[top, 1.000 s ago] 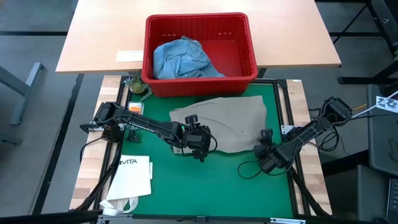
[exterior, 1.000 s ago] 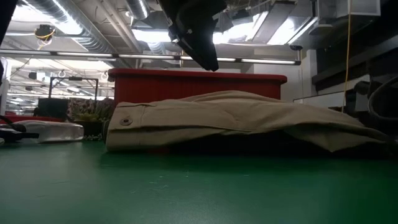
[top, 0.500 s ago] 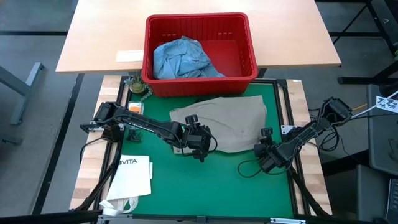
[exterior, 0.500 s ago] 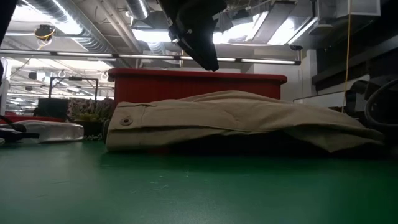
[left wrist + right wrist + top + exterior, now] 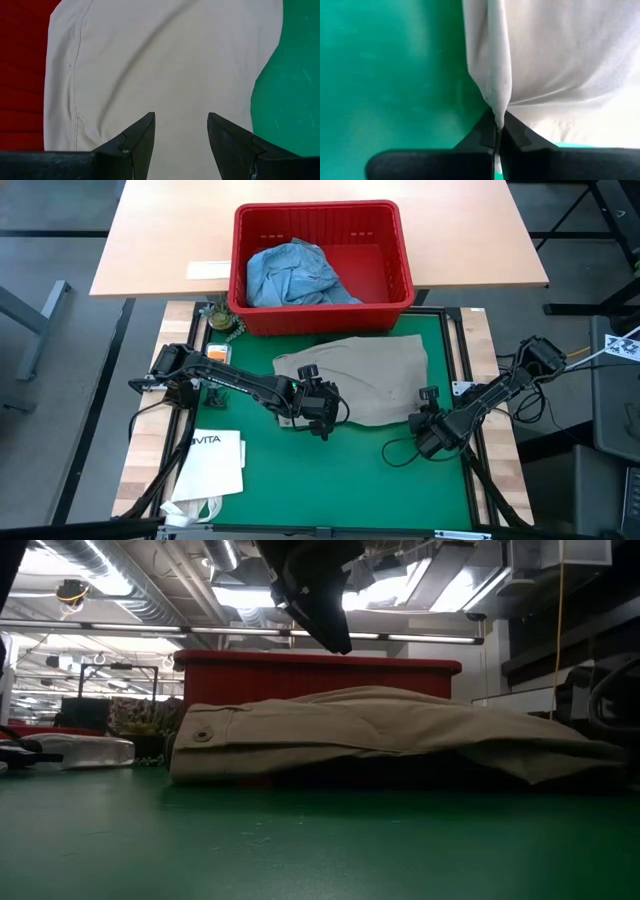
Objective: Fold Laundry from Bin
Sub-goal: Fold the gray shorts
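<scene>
Right gripper (image 5: 498, 131) pinched shut on a fold at the near right edge of the khaki-tan garment (image 5: 365, 377). Left gripper (image 5: 180, 131) hovers over its near left part, fingers spread, gripping nothing. White VITA bag (image 5: 212, 465) well clear at the near left corner, on the green mat (image 5: 330, 480). Garment lies mostly flat on the mat, waistband button at left, just in front of the red bin (image 5: 322, 268). Bin holds crumpled light blue denim (image 5: 295, 275).

Khaki garment (image 5: 365, 375) flat before red bin (image 5: 322, 268).
</scene>
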Tool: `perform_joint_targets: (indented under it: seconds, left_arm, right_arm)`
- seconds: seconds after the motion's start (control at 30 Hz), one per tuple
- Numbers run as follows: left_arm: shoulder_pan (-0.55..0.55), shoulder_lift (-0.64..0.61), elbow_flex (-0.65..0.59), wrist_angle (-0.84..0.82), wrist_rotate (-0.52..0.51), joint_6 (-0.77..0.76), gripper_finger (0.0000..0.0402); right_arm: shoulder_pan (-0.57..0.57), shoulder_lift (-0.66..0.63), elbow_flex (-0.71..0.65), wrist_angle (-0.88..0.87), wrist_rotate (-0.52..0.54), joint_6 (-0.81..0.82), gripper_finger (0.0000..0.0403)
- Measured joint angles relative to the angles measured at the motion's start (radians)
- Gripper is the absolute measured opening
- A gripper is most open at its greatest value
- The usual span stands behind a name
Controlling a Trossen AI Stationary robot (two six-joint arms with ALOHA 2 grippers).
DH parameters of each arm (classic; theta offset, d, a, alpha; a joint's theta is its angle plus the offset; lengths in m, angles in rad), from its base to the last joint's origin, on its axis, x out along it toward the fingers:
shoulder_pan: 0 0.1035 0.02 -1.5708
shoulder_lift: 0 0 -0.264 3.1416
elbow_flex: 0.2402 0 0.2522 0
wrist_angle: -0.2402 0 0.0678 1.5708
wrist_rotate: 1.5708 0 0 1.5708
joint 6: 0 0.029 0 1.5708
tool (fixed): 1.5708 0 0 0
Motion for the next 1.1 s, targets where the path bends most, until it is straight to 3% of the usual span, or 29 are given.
perform_joint_targets:
  seconds: [0.23, 0.4, 0.63, 0.87, 1.0, 1.1]
  left_arm:
    - [0.0, 0.0, 0.0, 0.0, 0.0, 0.0, 0.0175]
    - [0.0, 0.0, 0.0, 0.0, 0.0, 0.0, 0.0175]
    - [0.0, 0.0, 0.0, 0.0, 0.0, 0.0, 0.0175]
    - [0.0, 0.0, 0.0, 0.0, 0.0, 0.0, 0.0175]
    - [0.0, 0.0, 0.0, 0.0, 0.0, 0.0, 0.0175]
    - [0.0, 0.0, 0.0, 0.0, 0.0, 0.0, 0.0175]
  right_arm:
    - [0.001, 0.0, 0.05, -0.085, 0.03, -0.044, 0.0004]
    - [0.001, 0.0, 0.048, -0.078, 0.027, -0.043, 0.0032]
    - [0.001, 0.0, 0.048, -0.052, -0.045, -0.032, 0.0142]
    - [0.001, 0.0, 0.048, 0.007, 0.027, 0.019, 0.0268]
    - [0.001, 0.0, 0.048, 0.011, 0.078, 0.023, 0.0305]
    - [0.001, -0.001, 0.032, 0.02, 0.112, 0.036, 0.0311]
